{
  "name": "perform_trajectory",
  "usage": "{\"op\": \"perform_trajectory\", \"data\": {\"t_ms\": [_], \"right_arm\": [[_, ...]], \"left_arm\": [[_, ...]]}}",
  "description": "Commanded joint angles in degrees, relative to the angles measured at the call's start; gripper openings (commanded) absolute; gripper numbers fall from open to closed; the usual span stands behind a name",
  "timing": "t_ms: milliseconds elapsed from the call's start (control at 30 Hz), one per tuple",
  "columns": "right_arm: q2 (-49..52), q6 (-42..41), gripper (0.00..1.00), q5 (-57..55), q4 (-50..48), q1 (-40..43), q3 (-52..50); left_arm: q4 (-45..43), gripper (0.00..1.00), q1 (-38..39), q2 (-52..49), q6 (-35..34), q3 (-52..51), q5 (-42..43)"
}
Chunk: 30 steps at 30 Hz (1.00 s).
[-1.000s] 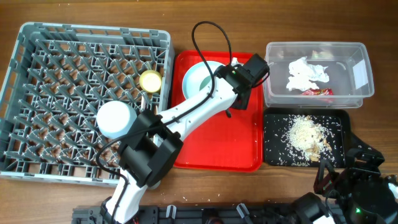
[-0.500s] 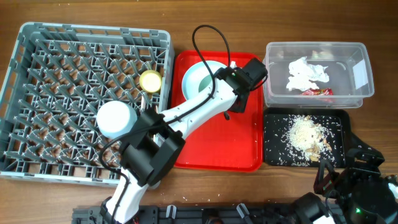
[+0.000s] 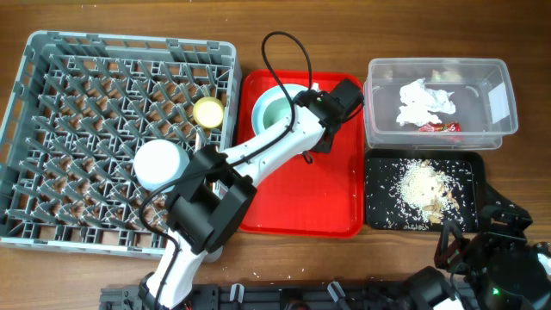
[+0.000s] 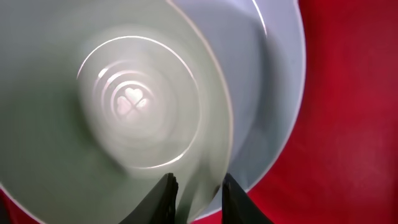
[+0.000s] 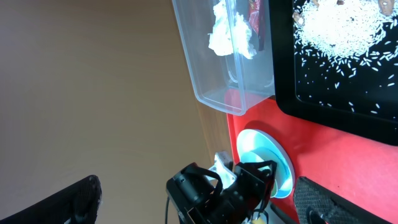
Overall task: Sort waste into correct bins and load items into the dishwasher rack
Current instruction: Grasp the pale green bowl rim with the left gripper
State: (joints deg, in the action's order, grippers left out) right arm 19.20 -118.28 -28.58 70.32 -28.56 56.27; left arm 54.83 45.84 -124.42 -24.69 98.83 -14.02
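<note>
My left gripper (image 3: 300, 101) reaches over the red tray to the pale green bowl (image 3: 274, 112), which sits in the light blue plate (image 3: 257, 120). In the left wrist view its jaws (image 4: 199, 196) stand close together astride the bowl's (image 4: 93, 93) near rim, over the plate (image 4: 267, 74). The yellow cup (image 3: 208, 111) and the small light blue bowl (image 3: 161, 164) sit in the grey rack (image 3: 52, 129). The napkin (image 3: 422, 101) and wrapper (image 3: 441, 127) lie in the clear tub (image 3: 504, 129). Rice (image 3: 422, 182) lies in the black tray (image 3: 379, 215). My right gripper (image 3: 482, 250) is open and empty at the front right.
The red serving tray (image 3: 318, 198) lies between the rack and the two bins. The left arm stretches diagonally across it from the front edge. In the right wrist view the tub (image 5: 211, 68), black tray (image 5: 348, 93) and plate (image 5: 277, 155) show ahead of the jaws (image 5: 199, 202).
My left gripper has moved a little left along the red tray, onto the rim of the green bowl. The right arm has not moved.
</note>
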Motion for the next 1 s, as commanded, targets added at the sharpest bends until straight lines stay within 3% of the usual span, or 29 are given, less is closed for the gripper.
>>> {"op": "perform_trajectory", "data": {"t_ms": [0,500,700,800,967], "right_arm": [[-0.6,-0.4,1.00,-0.8,0.0,0.0,-0.2],[-0.6,-0.4,1.00,-0.8,0.0,0.0,-0.2],[-0.6,-0.4,1.00,-0.8,0.0,0.0,-0.2],[-0.6,-0.4,1.00,-0.8,0.0,0.0,-0.2],[-0.6,-0.4,1.00,-0.8,0.0,0.0,-0.2]], "left_arm": [[0.0,0.22,0.3,-0.7,0.3,-0.4,1.8],[0.0,0.22,0.3,-0.7,0.3,-0.4,1.8],[0.0,0.15,0.3,-1.0,0.3,-0.4,1.8],[0.0,0.05,0.3,-1.0,0.3,-0.4,1.8],[0.0,0.04,0.3,-1.0,0.3,-0.4,1.8]]}}
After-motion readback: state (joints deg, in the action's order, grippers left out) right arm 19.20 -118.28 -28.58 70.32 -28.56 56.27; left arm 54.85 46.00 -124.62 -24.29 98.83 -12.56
